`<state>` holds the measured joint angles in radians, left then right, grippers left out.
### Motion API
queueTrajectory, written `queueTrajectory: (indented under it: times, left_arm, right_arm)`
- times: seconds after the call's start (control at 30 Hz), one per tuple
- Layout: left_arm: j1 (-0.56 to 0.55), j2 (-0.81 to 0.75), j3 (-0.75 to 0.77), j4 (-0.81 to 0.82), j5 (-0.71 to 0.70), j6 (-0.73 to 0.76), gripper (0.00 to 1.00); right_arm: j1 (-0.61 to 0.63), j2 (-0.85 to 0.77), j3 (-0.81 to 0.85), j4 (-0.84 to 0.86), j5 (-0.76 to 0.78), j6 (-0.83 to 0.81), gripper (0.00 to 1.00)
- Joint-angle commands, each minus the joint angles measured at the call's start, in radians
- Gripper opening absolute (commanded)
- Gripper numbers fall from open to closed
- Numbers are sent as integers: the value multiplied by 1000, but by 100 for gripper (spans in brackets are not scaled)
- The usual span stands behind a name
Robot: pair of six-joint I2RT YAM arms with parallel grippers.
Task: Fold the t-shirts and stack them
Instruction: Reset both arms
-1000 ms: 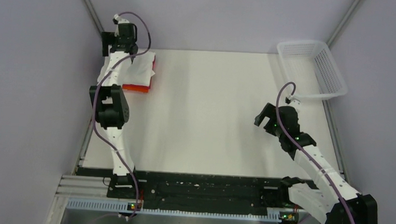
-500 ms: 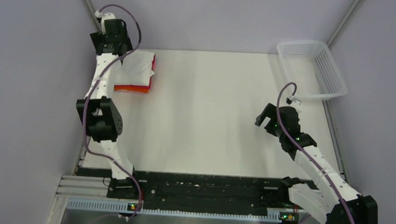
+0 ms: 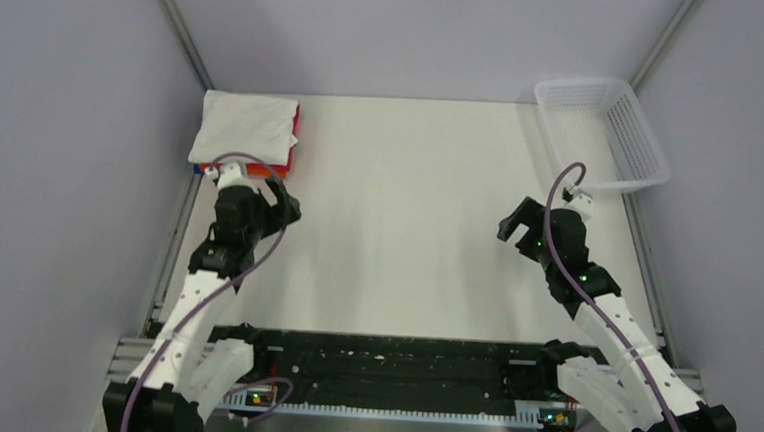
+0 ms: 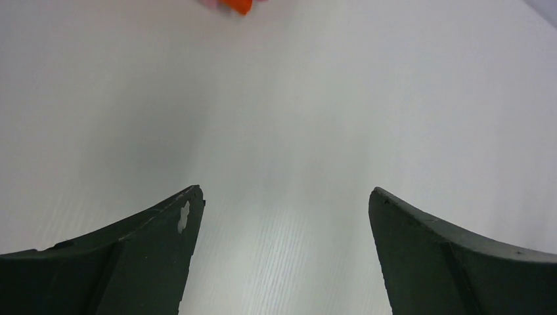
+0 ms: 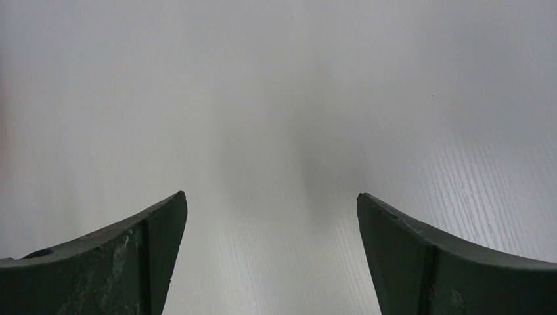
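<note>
A stack of folded t-shirts lies at the table's far left corner. A white shirt (image 3: 246, 126) lies on top. An orange shirt (image 3: 261, 170) shows at the stack's near edge, a crimson edge (image 3: 296, 131) on its right side and a sliver of blue (image 3: 199, 169) at its near left corner. My left gripper (image 3: 285, 206) is open and empty, just in front of the stack. In the left wrist view (image 4: 284, 197) only bare table lies between its fingers, with an orange corner (image 4: 236, 5) at the top. My right gripper (image 3: 516, 224) is open and empty over bare table, as its wrist view (image 5: 271, 197) shows.
A white plastic mesh basket (image 3: 604, 129) stands at the far right corner, with nothing visible inside. Grey walls close in both sides and the back. A black rail (image 3: 399, 362) with the arm bases runs along the near edge.
My left arm has drawn back from over the stack toward the near side, leaving the white shirt on top. My right gripper has shifted slightly up and right.
</note>
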<state>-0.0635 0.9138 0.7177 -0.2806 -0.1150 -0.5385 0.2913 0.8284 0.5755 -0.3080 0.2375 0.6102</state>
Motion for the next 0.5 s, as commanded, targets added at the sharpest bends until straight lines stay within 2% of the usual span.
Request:
queueTrajectory:
  times: [0.0, 0.17, 0.47]
  left_arm:
    - [-24, -215, -167, 21, 9, -79, 99]
    - [-24, -331, -209, 7, -3, -50, 99]
    - [-25, -267, -167, -34, 22, -56, 99]
  right_arm:
    - [-10, -24, -17, -18, 69, 8, 99]
    - [-10, -26, -35, -18, 58, 5, 99]
    - [-10, -32, -58, 6, 93, 4, 99]
